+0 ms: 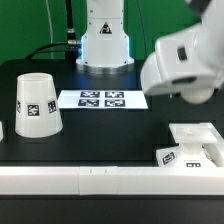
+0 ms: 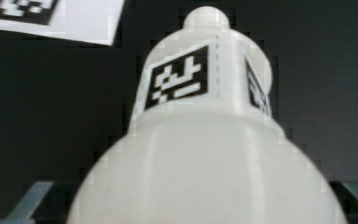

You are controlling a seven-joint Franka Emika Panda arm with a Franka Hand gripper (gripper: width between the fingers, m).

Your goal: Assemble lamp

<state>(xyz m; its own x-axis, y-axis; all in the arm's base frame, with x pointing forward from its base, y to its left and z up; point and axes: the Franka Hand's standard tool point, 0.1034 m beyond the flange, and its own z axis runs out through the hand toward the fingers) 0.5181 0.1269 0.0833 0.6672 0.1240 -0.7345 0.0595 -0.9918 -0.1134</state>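
The bulb (image 2: 202,120) fills the wrist view, white with tags on its neck. Its round head sits between my gripper (image 2: 197,205), whose fingers (image 2: 30,200) press against its sides. In the exterior view my gripper (image 1: 185,65) hangs blurred at the upper right, above the table, and the bulb's round head shows below the fingers. The tapered shade (image 1: 35,103) stands on its wide end at the exterior view's left. The base (image 1: 195,140) stands at the exterior view's lower right, below my gripper.
The marker board (image 1: 102,99) lies flat in the middle of the black table, and its corner shows in the wrist view (image 2: 51,20). A white rail (image 1: 100,180) runs along the front edge. The arm's pedestal (image 1: 105,40) stands at the back.
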